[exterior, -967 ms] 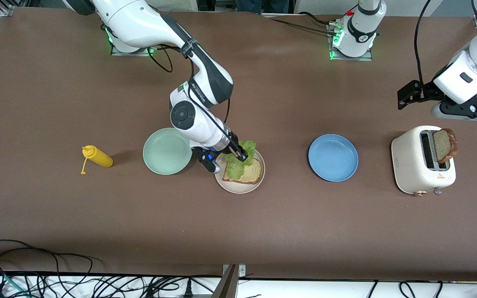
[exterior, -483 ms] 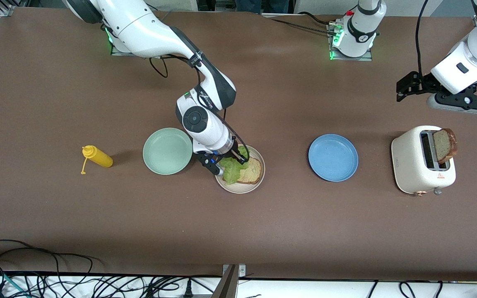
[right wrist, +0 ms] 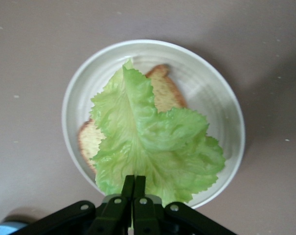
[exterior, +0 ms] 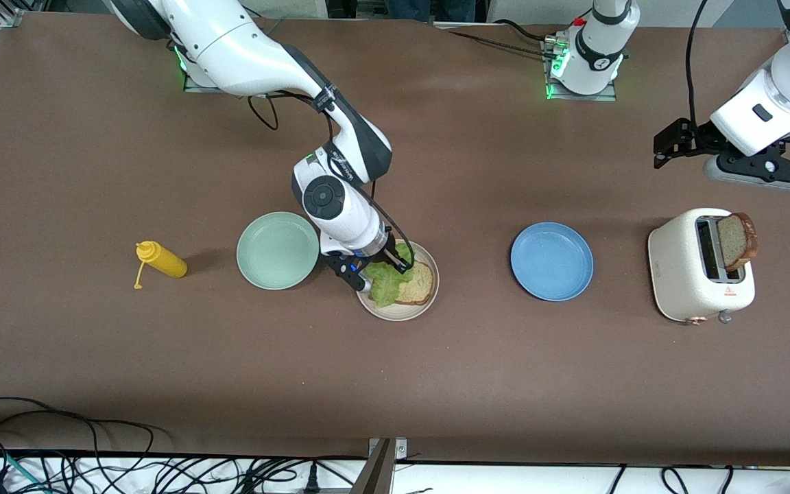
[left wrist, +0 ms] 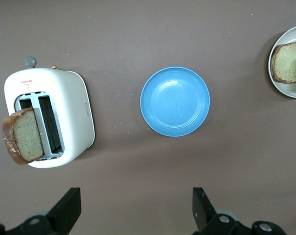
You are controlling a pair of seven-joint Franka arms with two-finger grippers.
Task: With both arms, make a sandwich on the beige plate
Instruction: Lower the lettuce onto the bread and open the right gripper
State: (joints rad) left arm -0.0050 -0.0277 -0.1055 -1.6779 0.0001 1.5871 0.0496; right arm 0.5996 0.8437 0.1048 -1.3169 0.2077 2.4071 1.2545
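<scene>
My right gripper [right wrist: 133, 188] pinches the ruffled lettuce leaf [right wrist: 150, 147] over speckled bread [exterior: 417, 283] on the round beige plate [right wrist: 225, 122]. My left gripper [left wrist: 135, 208] waits with fingers wide above the table, the glossy toaster [left wrist: 64, 105] at its ten o'clock.

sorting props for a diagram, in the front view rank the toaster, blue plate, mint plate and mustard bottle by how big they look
1. toaster
2. blue plate and mint plate, which look alike, so unranked
3. mustard bottle
</scene>
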